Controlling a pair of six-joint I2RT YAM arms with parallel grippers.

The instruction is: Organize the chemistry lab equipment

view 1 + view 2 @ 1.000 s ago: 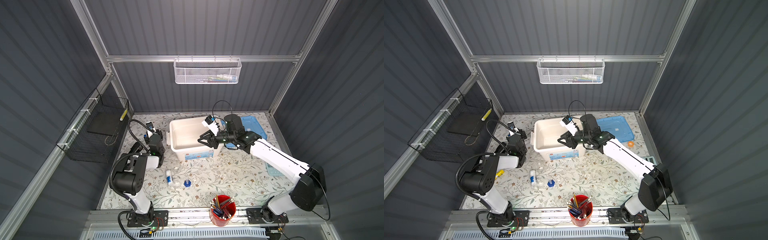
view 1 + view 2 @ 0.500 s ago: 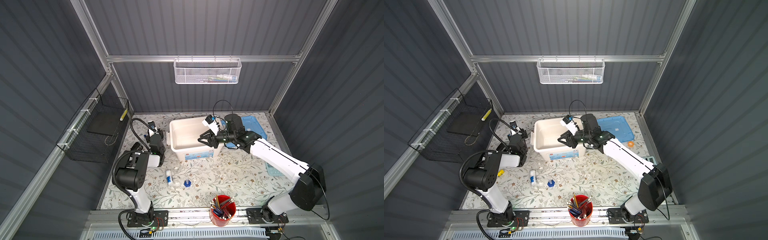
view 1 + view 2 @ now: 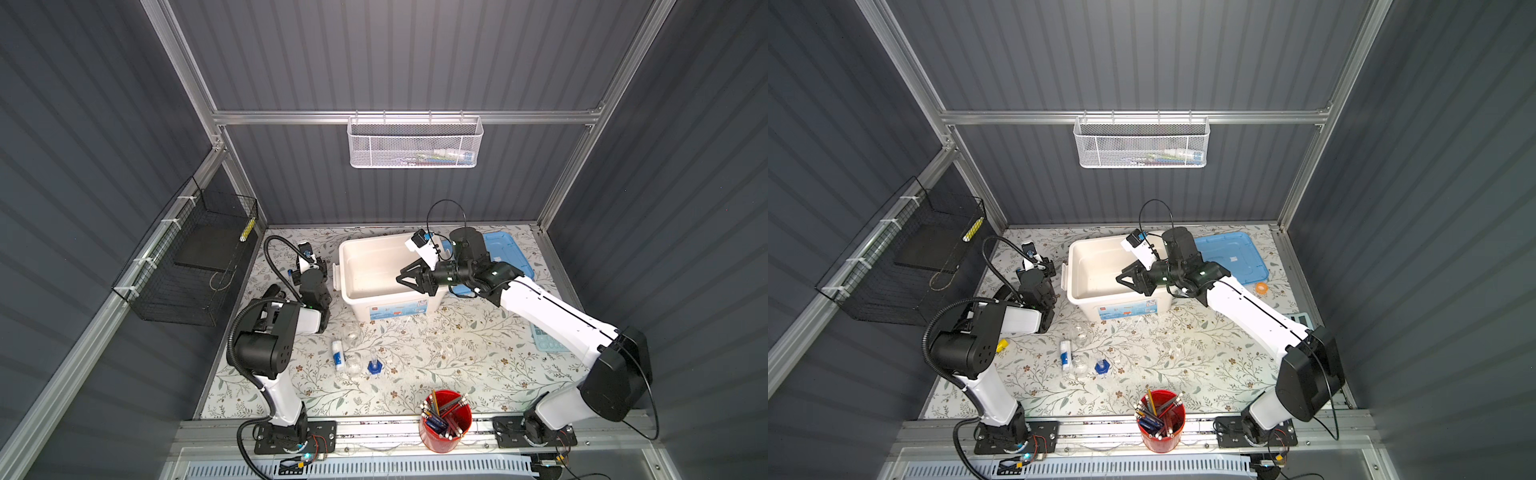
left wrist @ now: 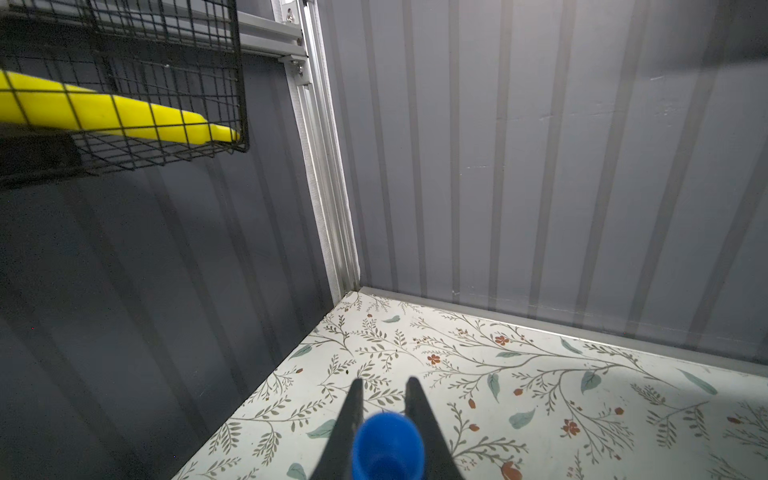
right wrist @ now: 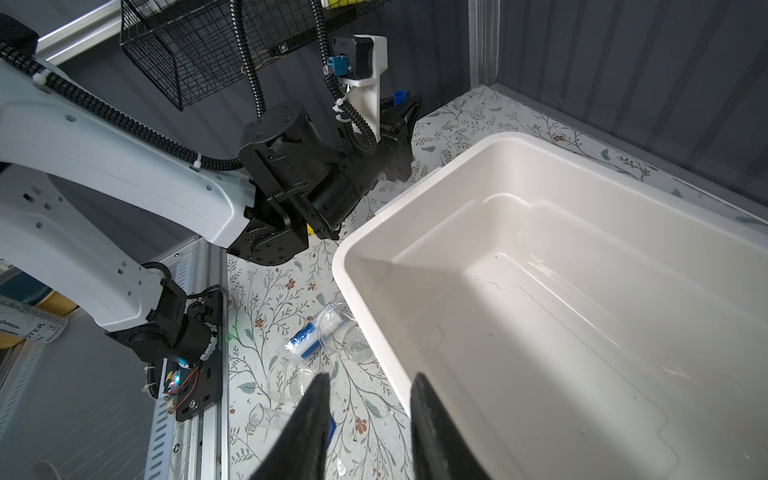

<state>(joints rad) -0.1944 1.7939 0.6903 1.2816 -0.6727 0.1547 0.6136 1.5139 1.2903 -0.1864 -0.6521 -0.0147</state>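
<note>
The left gripper (image 4: 384,380), clenched on a blue-capped tube (image 4: 386,446), points low into the bare corner, walls close ahead. The right gripper (image 5: 370,375), released, hovers over the white bin's (image 5: 353,266) rim, arm outstretched; clear glassware (image 5: 343,328) lies just outside.

Table (image 3: 415,353): pale cream, printed with grey-green leafy sprigs and small rust-red flowers.
Bin (image 3: 345,266): off-white; label (image 3: 397,309) blue and white.
Lid (image 3: 513,249): sky blue.
Cup (image 3: 446,428): red.
I read the tube (image 4: 388,440) cap as saturated blue. Measuring cylinder (image 3: 375,368): foot the same blue, body clear.
Wire basket (image 3: 174,299): black; strip (image 4: 104,112) inside, bright yellow.
Mesh basket (image 3: 415,145): white.
Calculator (image 3: 544,340): pale blue.
Walls (image 3: 415,62): dark grey, ribbed.
</note>
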